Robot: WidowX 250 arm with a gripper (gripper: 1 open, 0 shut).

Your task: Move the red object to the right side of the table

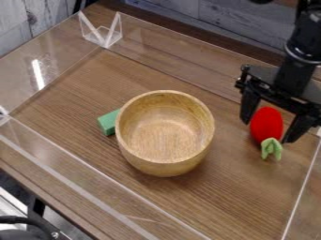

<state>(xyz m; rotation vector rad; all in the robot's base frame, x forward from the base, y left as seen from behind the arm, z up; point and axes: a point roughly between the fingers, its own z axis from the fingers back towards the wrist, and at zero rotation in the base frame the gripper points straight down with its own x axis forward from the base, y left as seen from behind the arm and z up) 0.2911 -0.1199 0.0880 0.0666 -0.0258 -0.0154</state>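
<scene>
The red object (265,124), a small rounded toy with a green leafy end (269,148) pointing toward the front, lies on the brown wood-grain table (88,94) near its right wall. My gripper (276,114) hangs right over it, open, one black finger (247,101) to its left and the other (305,124) to its right. The toy rests on the tabletop between the fingers, and neither finger presses on it.
A wooden bowl (164,131) stands mid-table, left of the toy. A flat green wedge block (111,121) peeks out at the bowl's left side. Low clear acrylic walls (100,31) enclose the table; the right wall runs just past the gripper.
</scene>
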